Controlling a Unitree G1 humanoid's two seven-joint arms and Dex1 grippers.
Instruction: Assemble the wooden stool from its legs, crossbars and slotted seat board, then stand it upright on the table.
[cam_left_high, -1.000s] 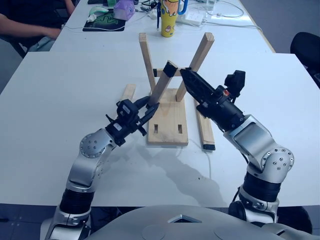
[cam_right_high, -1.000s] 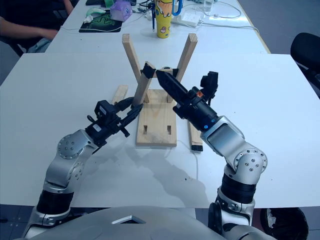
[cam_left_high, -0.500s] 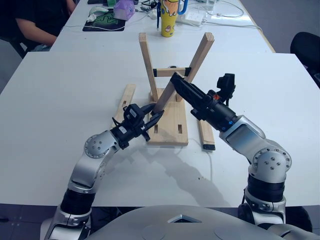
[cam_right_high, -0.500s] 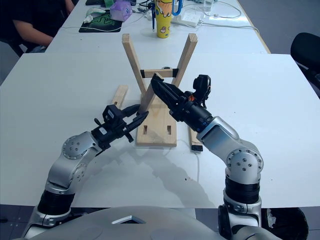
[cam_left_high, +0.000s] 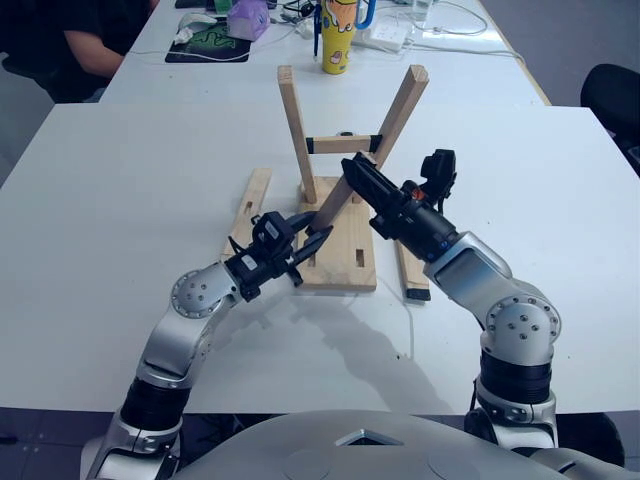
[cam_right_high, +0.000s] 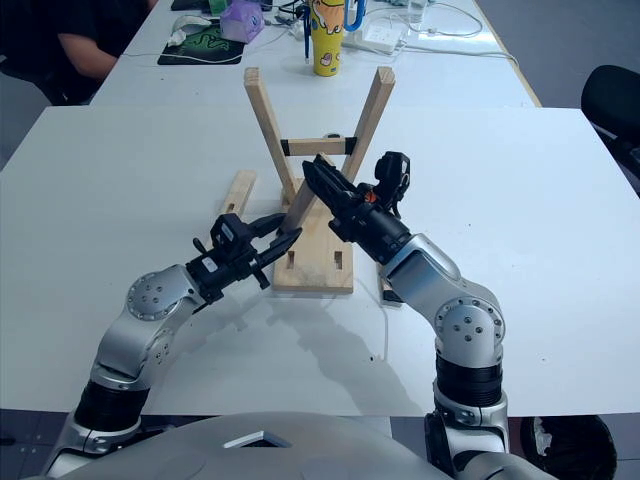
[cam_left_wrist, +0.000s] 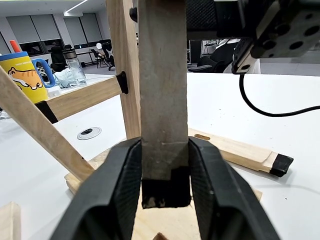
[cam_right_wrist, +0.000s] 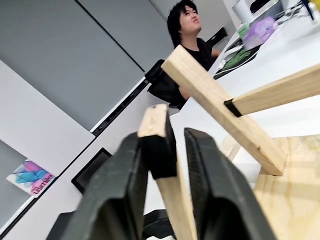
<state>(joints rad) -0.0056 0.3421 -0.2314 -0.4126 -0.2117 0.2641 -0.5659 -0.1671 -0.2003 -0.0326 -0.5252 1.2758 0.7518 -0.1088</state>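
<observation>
While left hand (cam_left_high: 318, 232) and right hand (cam_left_high: 352, 164) pinch one leg (cam_left_high: 334, 200), two legs (cam_left_high: 296, 130) stand on one seat board (cam_left_high: 338, 272).

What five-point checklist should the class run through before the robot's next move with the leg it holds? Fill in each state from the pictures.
1. Left pincer shut on the held leg's lower end: ok.
2. Right pincer shut on its upper end: ok.
3. Leg's end seated in a seat board slot: cannot tell, the pincer hides it.
4. Crossbar joining the two standing legs: ok.
5. All parts fitted: not ok; two loose pieces lie flat beside the board.
</observation>
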